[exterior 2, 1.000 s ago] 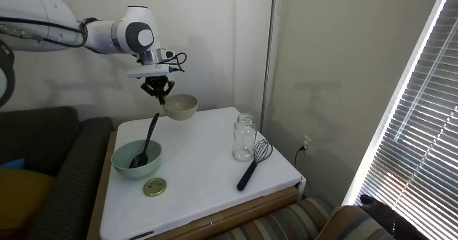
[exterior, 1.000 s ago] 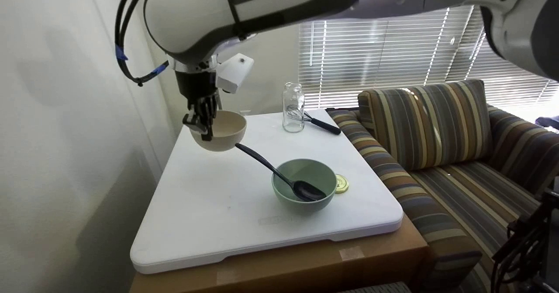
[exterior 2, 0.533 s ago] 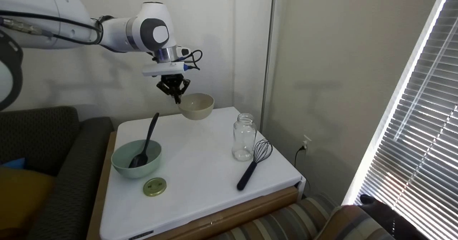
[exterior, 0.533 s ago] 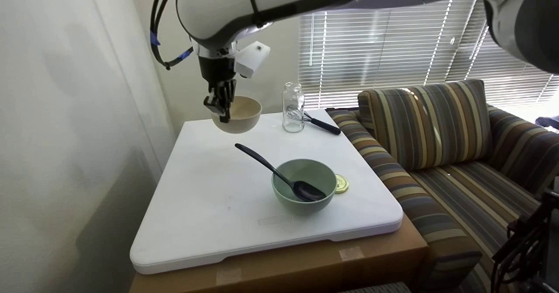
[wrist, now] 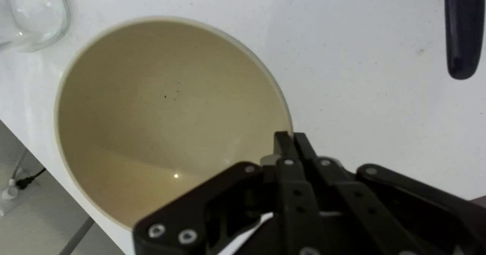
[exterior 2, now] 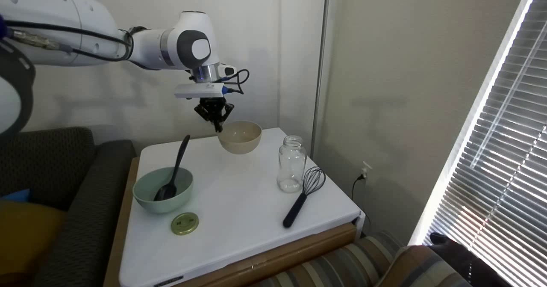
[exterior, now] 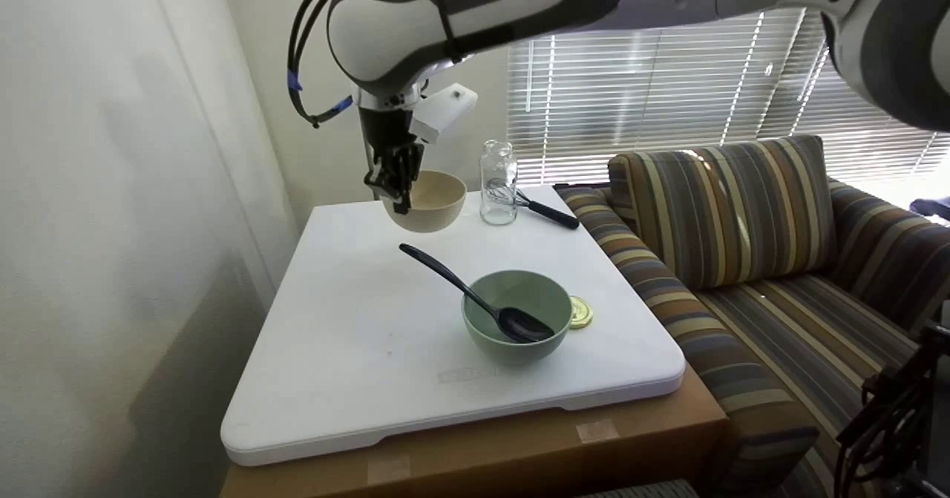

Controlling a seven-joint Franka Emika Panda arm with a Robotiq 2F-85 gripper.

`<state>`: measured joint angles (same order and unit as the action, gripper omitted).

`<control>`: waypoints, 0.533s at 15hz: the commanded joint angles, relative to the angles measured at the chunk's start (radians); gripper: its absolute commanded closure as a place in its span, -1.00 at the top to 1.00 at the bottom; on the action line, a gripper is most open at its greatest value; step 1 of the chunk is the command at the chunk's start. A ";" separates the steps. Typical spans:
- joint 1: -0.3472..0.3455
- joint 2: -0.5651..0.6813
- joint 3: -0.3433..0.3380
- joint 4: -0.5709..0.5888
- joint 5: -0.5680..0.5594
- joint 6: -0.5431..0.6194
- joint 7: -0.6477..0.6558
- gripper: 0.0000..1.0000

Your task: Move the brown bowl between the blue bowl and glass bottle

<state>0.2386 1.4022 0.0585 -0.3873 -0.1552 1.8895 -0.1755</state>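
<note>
In an exterior view: white table (exterior 2: 239,210), w/ blue bowl (exterior 2: 169,206) nr its left edge. Brown bowl (exterior 2: 240,139) is held up off the table, over the area nr the middle. Wrist view: tool (wrist: 291,135) pinched tight on brown bowl's rim, just the wall's thickness btwn its fingertips. Glass bottle (exterior 2: 292,169) upright nr right edge. Black spoon (exterior 2: 166,191) leans in blue bowl, handle twd far edge. Whisk (exterior 2: 296,210) just beside bottle, handle twd near edge; can't tell if touching. Gold lid (exterior 2: 185,223) flat, just beside blue bowl.
</note>
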 commanded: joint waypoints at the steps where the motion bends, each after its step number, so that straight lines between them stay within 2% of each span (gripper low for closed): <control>1: -0.011 0.007 -0.008 -0.015 0.000 -0.012 0.055 -0.98; 8: -0.020 0.068 -0.002 -0.007 0.004 -0.004 0.124 -0.98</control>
<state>0.2286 1.4596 0.0585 -0.3900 -0.1552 1.8870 -0.0707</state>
